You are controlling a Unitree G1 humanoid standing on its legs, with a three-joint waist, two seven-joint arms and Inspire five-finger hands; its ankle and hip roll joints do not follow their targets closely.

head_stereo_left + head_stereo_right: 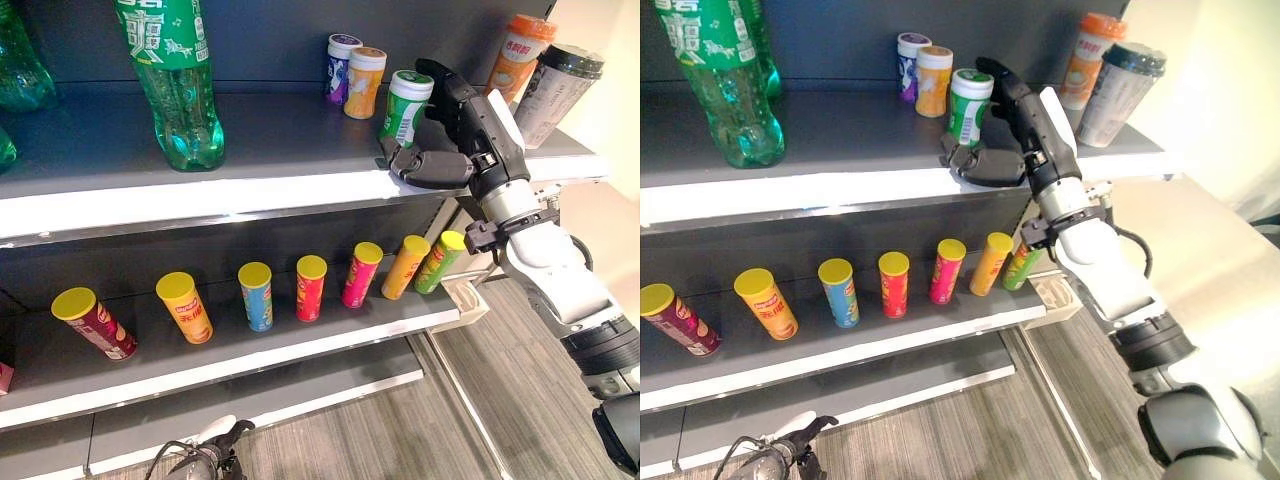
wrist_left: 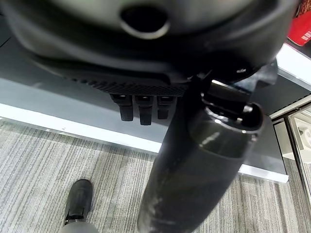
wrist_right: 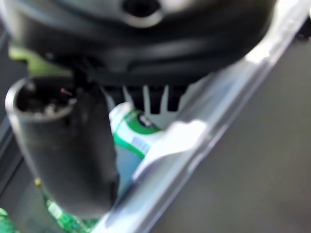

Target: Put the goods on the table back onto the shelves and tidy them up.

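A green and white canister [image 1: 405, 108] stands upright near the front edge of the top shelf [image 1: 200, 200]. My right hand [image 1: 470, 120] reaches in from the right at that shelf. Its fingers lie straight along the canister's far right side, and its thumb [image 1: 430, 168] stretches along the shelf edge in front of the canister. The canister [image 3: 136, 131] shows past the hand in the right wrist view, between thumb and fingers, with its base on the shelf. My left hand [image 1: 215, 458] hangs low near the floor, relaxed and holding nothing.
A large green bottle [image 1: 180, 80] stands at the left of the top shelf. A purple and white canister [image 1: 340, 65] and an orange one [image 1: 364, 82] stand at the back. Two tall cups [image 1: 540, 70] stand at the right end. Several snack tubes [image 1: 311, 288] line the lower shelf [image 1: 300, 345].
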